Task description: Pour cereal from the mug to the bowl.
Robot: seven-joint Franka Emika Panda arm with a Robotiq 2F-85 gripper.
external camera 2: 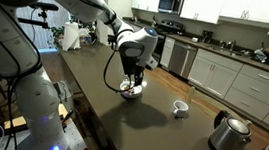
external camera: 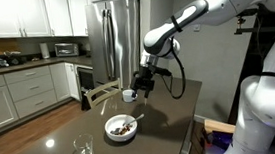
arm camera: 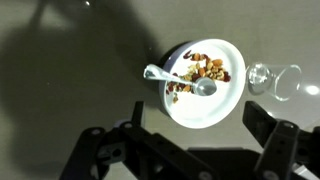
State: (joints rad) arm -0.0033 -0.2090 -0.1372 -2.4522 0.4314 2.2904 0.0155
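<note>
I count one bowl [arm camera: 218,106], one mug [external camera: 128,94], one clear glass [external camera: 83,149], one spoon [arm camera: 182,80] and one kettle [external camera 2: 230,137] on the dark worktop [external camera: 170,109].

The bowl is wide and white. A loose heap of cereal [arm camera: 206,69], brown bits mixed with paler ones, lies toward one side of it, and the spoon rests across it with the scoop in the middle. In the wrist view the glass [arm camera: 275,81] stands just beside the bowl, apart from its rim.

The mug stands upright on the worktop with nothing gripping it. In an exterior view it is off to one side of the bowl [external camera 2: 131,90], and the kettle sits farther along that same side. I cannot tell what the mug [external camera 2: 180,108] holds.

My single arm [external camera: 202,16] reaches out over the worktop in a high arch, bends at the wrist and points my pincer [external camera: 141,85] down. In an exterior view the pincer [external camera 2: 131,79] hangs right over the bowl. In another, the bowl [external camera: 110,133] shows lower in the picture and the mug looks close to my tips, so I cannot tell the true gap to the mug.

My pincer [arm camera: 180,142] is spread wide and holds nothing. One finger shows at each lower side of the wrist view, with the bowl just beyond them.
</note>
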